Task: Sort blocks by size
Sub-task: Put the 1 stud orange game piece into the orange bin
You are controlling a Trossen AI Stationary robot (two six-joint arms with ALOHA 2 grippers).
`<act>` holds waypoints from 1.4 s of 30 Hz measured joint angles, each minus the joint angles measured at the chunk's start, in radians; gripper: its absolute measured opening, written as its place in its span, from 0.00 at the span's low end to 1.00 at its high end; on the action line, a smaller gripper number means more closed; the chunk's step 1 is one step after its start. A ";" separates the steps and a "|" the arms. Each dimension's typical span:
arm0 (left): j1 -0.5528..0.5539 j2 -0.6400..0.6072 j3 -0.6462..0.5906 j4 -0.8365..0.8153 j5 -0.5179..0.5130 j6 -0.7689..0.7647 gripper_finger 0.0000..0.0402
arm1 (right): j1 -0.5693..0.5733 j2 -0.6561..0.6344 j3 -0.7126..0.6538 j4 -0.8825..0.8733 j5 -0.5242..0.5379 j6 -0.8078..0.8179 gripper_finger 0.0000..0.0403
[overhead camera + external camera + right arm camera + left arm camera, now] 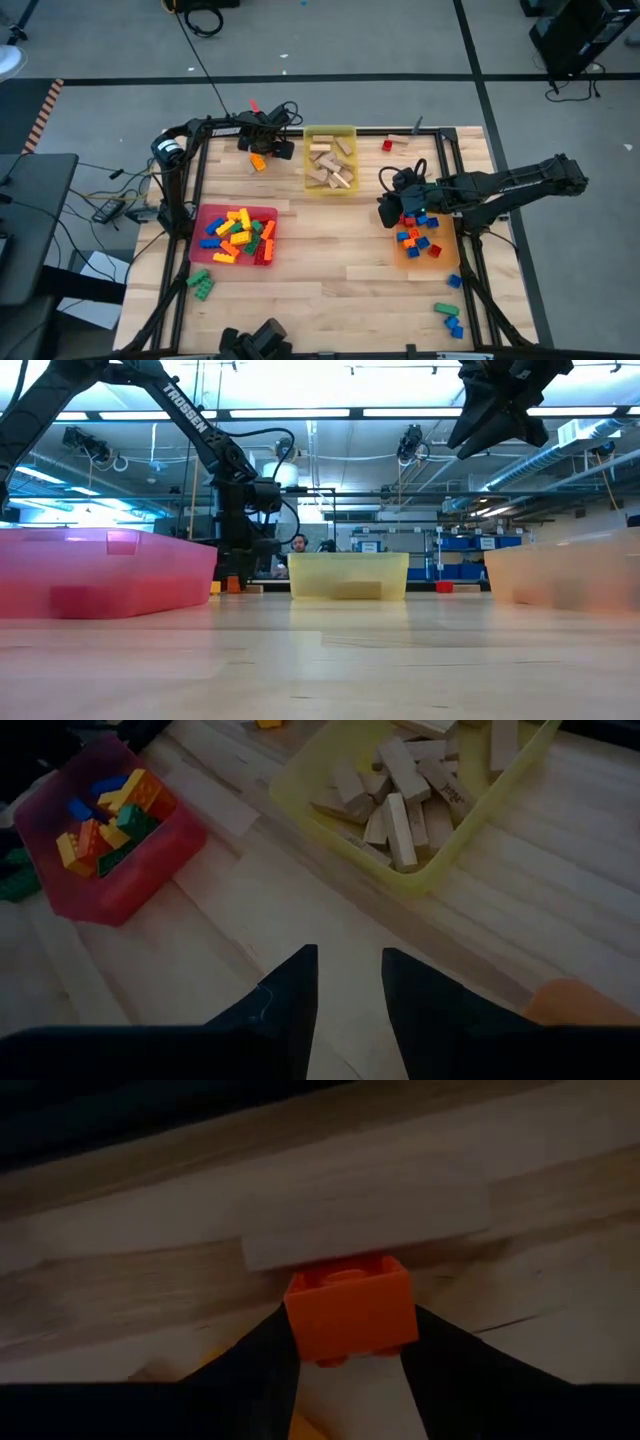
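Your left tool (350, 1342) is clamped on a small orange studded plastic brick (351, 1306) at the desk's (330, 270) far edge, well away from the orange tray (448, 262) under your empty, part-open right tool (349, 982).

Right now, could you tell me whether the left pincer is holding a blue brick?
No, in the left wrist view the left pincer is closed on an orange brick.

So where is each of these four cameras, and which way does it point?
High view: overhead, straight down on the table, both arms in sight.
Low view: table height, looking across at the yellow tray; arms above.
Left wrist view: on the left arm; left claw grips an orange block.
Right wrist view: on the right arm, right claw empty.
Shared: yellow tray, red tray.
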State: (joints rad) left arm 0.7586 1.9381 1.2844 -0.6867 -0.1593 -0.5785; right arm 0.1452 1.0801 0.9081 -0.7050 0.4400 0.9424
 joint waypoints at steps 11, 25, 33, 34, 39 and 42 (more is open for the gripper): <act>-0.031 -0.002 0.000 -0.007 0.095 0.001 0.40 | 0.000 0.000 0.000 -0.002 -0.016 -0.005 0.32; -0.232 -0.199 0.000 -0.130 0.034 -0.047 0.40 | 0.010 -0.101 0.000 -0.093 -0.023 -0.017 0.32; -0.463 -0.374 0.000 -0.030 0.034 -0.119 0.40 | 0.060 -0.221 0.000 -0.160 -0.015 -0.125 0.32; -0.489 -0.388 0.000 0.001 0.038 -0.137 0.39 | 0.065 -0.229 0.000 -0.159 -0.015 -0.132 0.32; -0.593 -0.411 0.000 0.211 0.147 -0.198 0.39 | 0.076 -0.228 0.000 -0.144 0.008 -0.170 0.32; -0.632 -0.404 0.000 0.347 0.211 -0.256 0.39 | 0.076 -0.204 0.000 -0.126 0.012 -0.234 0.33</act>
State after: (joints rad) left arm 0.1268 1.5341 1.2842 -0.3393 0.0520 -0.8350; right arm 0.2207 0.8759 0.9081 -0.8315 0.4525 0.7084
